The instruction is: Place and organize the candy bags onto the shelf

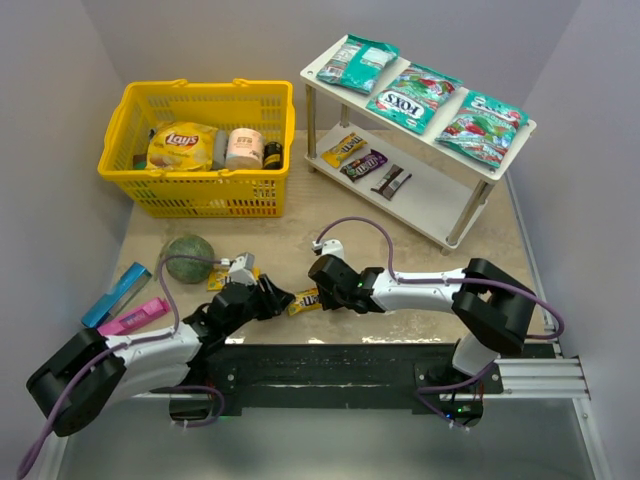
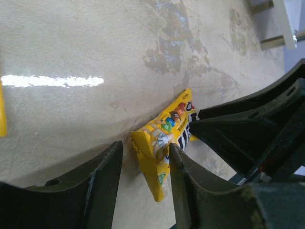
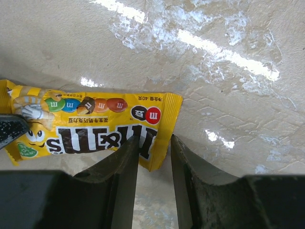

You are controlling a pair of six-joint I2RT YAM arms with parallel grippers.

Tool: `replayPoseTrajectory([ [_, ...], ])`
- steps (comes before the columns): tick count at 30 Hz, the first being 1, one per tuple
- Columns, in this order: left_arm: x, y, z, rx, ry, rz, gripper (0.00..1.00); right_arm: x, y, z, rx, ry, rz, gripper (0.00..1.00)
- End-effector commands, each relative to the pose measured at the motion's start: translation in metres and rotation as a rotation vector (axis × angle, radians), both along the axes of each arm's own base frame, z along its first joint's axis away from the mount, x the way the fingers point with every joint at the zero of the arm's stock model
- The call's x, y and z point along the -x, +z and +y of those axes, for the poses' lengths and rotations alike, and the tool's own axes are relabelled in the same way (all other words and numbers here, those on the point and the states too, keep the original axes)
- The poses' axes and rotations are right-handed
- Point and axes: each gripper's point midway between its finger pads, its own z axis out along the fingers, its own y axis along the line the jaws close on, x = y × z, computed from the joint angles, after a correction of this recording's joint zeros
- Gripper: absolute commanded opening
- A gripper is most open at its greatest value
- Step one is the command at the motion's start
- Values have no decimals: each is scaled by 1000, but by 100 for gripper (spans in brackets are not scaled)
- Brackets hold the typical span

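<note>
A yellow M&M's packet [image 1: 303, 300] lies on the table between my two grippers. My left gripper [image 1: 280, 298] is open, with the packet's end [image 2: 157, 157] standing edge-on between its jaws, against the right finger [image 2: 188, 191]. My right gripper [image 1: 322, 285] is open with a narrow gap that straddles the packet's other end [image 3: 159, 124]. The white shelf [image 1: 440, 195] stands at the back right. Three teal bags [image 1: 413, 97] lie on its top board. A yellow packet [image 1: 343, 150], a purple one [image 1: 363, 165] and a brown one [image 1: 391, 181] lie on its lower board.
A yellow basket [image 1: 200, 195] at the back left holds a Lay's bag [image 1: 181, 146] and jars. A green ball [image 1: 189, 258], a flat blue packet [image 1: 117, 294] and a pink item [image 1: 133, 318] lie on the left. Another yellow scrap [image 1: 216, 282] lies by the left arm.
</note>
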Motion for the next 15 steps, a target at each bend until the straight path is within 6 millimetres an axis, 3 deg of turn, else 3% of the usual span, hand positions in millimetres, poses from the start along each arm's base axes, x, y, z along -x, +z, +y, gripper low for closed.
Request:
replayPoseTrajectory([
  [1, 6, 14, -14, 76, -91, -44, 48, -7, -8, -13, 45, -36, -21, 36],
  [10, 17, 8, -22, 98, -156, -2, 50, -8, -9, -15, 42, -42, -13, 36],
  [15, 16, 1, -19, 91, -130, 19, 42, -8, -11, -16, 44, -45, -9, 36],
])
